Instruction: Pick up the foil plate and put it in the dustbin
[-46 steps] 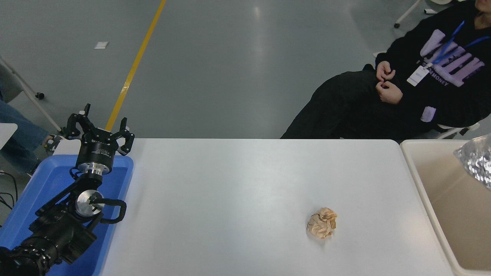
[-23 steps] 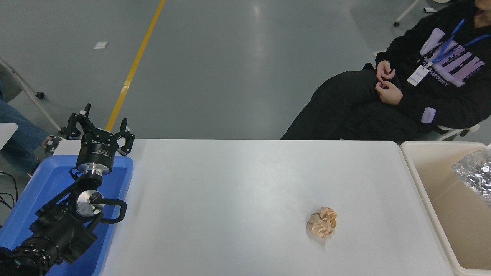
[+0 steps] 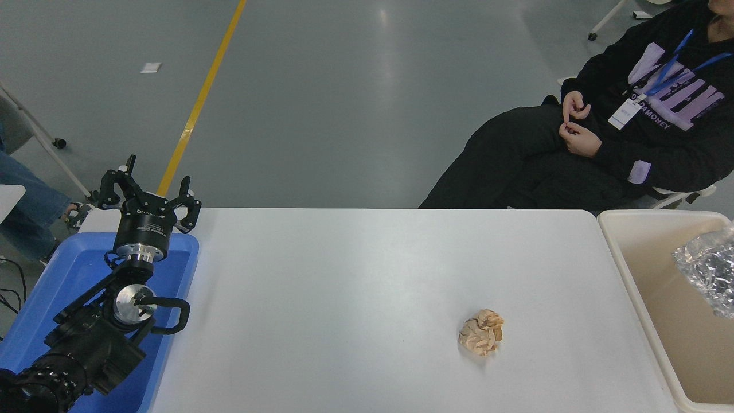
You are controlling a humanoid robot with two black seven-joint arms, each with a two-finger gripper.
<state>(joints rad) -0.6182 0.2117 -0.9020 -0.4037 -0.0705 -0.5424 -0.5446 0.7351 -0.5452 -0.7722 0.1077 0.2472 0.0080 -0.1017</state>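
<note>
A white tabletop (image 3: 373, 275) carries a paper ball (image 3: 481, 339), left of the bin (image 3: 631, 275). The foil plate (image 3: 706, 269) sits over the bin at the picture's edge. Far left of the bin, the left gripper (image 3: 150, 189) is parked with jaws spread; the right jaws are out of view.

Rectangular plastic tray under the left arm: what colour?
Bright blue tray, clearest in the head view.

Left arm parked lower left, its hand (image 3: 150, 192) spread open
</note>
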